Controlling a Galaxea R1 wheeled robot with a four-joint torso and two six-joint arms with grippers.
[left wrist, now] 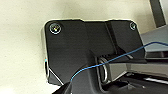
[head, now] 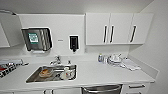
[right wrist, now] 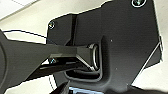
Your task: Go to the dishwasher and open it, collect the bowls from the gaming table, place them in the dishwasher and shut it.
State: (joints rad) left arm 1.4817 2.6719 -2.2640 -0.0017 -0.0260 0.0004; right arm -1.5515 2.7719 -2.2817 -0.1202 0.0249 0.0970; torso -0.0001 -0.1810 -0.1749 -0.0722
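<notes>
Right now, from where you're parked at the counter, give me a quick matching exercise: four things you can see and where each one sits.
Things:
1. dishwasher
2. sink
3. paper towel dispenser
4. wall cabinets

Places:
A. on the wall above the sink
B. set into the countertop, dishes inside
C. under the countertop, to the right of the sink
D. high on the wall, upper right, with dark vertical handles

Pairs: 1-C, 2-B, 3-A, 4-D
</notes>
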